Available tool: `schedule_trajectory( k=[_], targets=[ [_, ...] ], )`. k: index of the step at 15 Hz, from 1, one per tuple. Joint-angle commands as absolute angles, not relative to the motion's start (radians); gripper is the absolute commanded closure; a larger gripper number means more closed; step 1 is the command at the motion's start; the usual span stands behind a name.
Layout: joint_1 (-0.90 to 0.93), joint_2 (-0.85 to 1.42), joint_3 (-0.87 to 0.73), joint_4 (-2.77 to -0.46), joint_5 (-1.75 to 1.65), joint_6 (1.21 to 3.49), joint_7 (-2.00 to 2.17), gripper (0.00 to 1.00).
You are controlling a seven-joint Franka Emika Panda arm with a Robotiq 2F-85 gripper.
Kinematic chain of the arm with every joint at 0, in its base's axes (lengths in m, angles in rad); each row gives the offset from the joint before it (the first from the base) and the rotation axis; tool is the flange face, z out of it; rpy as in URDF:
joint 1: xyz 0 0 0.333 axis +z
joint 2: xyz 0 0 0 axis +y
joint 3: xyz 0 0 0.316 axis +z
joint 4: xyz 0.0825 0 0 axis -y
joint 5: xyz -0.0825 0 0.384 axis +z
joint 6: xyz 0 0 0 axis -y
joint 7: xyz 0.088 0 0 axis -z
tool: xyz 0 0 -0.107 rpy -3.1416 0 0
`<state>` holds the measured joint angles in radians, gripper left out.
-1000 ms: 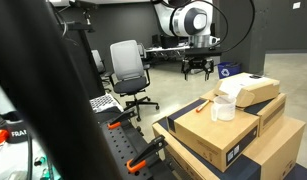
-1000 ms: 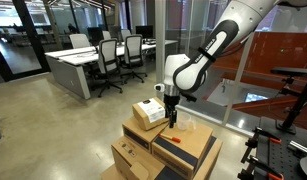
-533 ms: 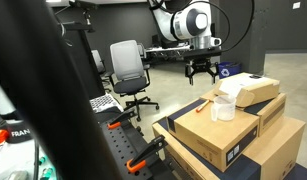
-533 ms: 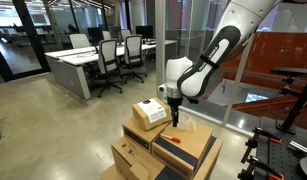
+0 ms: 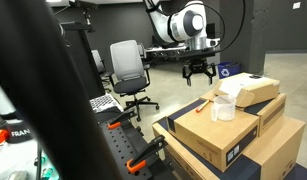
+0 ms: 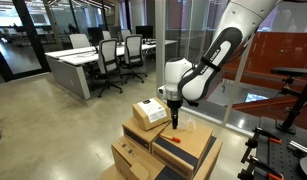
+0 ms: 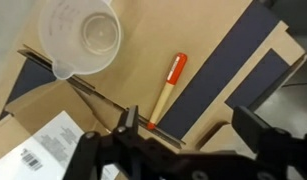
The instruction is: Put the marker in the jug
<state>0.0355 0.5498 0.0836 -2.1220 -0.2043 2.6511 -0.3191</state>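
Your arm (image 6: 218, 55) reaches down from the frame's upper right; the gripper (image 5: 199, 75) hangs over the cardboard box (image 5: 218, 135), jaws spread and empty. In the wrist view the marker (image 7: 167, 88) lies on the box at centre, between the fingers (image 7: 123, 140), apart from the jug (image 7: 83, 35) at upper left. The label (image 7: 48, 150) at lower left bears a barcode, its print unreadable.

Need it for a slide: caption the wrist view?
Open gripper hovers above a marker lying beside a jug on a cardboard box.
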Motion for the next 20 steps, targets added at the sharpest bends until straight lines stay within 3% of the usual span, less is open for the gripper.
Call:
schedule_trajectory(
  k=[1, 20],
  targets=[
    [0.070, 0.555, 0.051, -2.113, -0.233, 2.636, -0.252, 0.00],
    [0.087, 0.589, 0.041, -2.123, -0.250, 2.663, -0.221, 0.00]
  ],
)
